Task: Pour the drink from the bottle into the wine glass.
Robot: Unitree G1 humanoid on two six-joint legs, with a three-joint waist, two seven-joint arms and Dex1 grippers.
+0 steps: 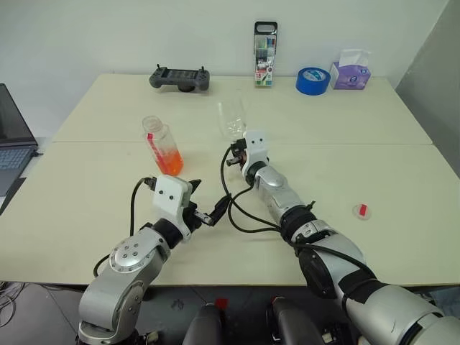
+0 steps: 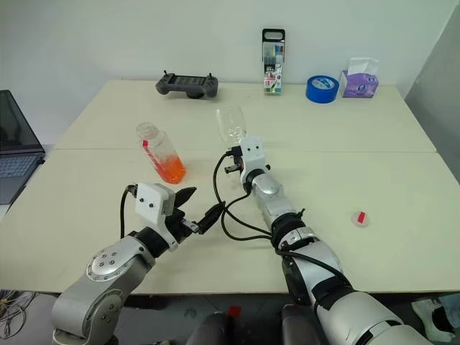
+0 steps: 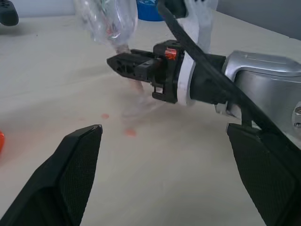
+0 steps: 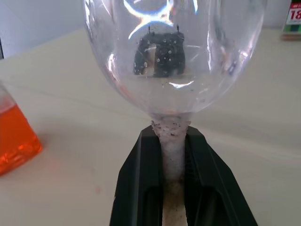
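- Cream tabletop (image 1: 374, 165), matte, seam across the middle; orange drips on it in the left wrist view, so some liquid has spilled.
- right gripper (image 4: 172, 155) clenched on the stem of the wine glass (image 1: 231, 118), just under the bowl. Bowl empty, thin clear wall, rounded, leaning slightly.
- bottle (image 1: 162, 146) stands uncapped near the glass on its left, ungripped. Clear squarish plastic, the drink (image 1: 169, 162) fills roughly the lower third.
- left gripper (image 1: 203, 213) released, jaws wide, short of the bottle.
- Clear cap (image 1: 362, 210) with a red mark lies well apart on the right.
- Advice: grab the bottle mid-body, squeeze lightly since thin plastic likely flexes; keep the glass steady, pour slowly over the rim.
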